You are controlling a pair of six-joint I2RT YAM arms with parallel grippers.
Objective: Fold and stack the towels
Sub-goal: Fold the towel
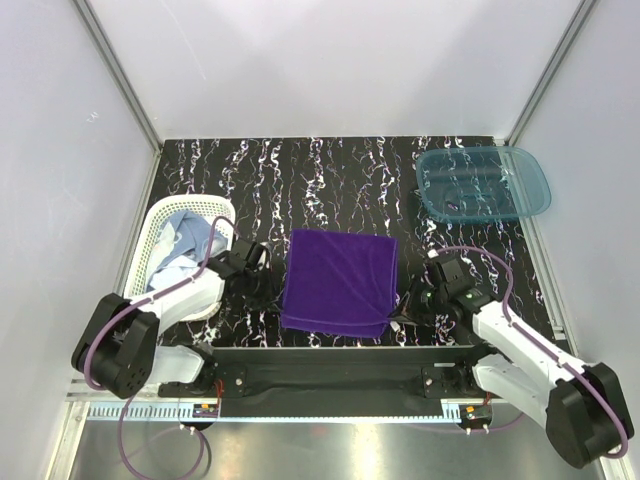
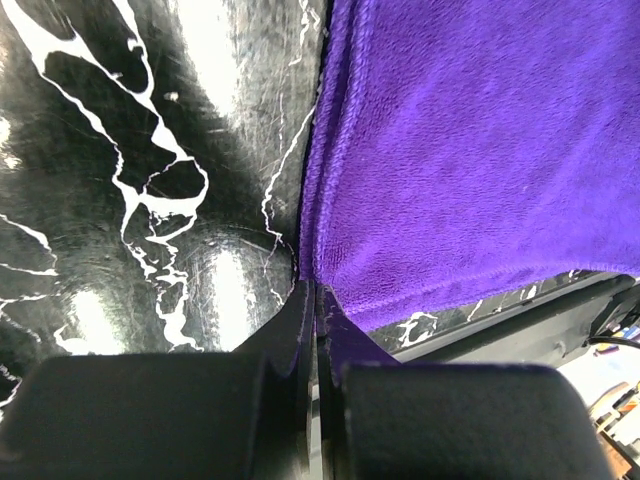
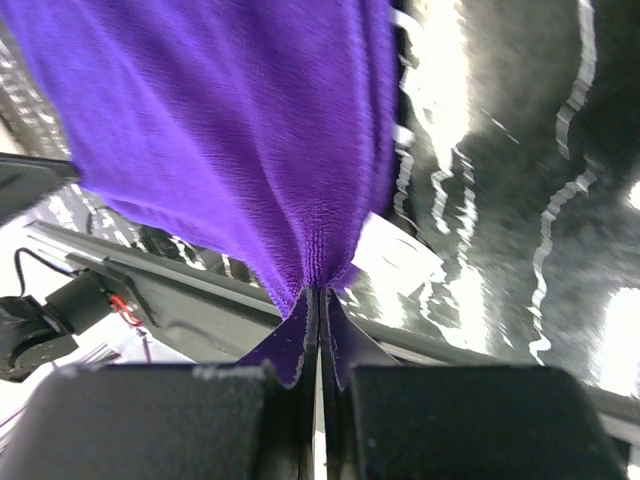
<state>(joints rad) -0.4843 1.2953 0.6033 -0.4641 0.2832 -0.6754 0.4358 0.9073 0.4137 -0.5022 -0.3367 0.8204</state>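
Note:
A deep purple towel (image 1: 338,282) lies spread flat on the black marbled table, between the two arms. My left gripper (image 1: 272,297) sits at its near-left corner. In the left wrist view its jaws (image 2: 312,292) are shut, with the purple towel (image 2: 470,150) corner pinched at their tips. My right gripper (image 1: 406,309) is at the near-right corner. There the jaws (image 3: 320,292) are shut on the purple towel (image 3: 230,120), whose cloth bunches into folds at the tips and lifts slightly. Light blue towels (image 1: 185,240) lie crumpled in the white basket.
The white perforated basket (image 1: 152,232) stands at the left edge beside my left arm. A translucent teal bin (image 1: 483,182) sits at the back right. A black rail (image 1: 340,358) runs along the near table edge, just on the near side of both grippers.

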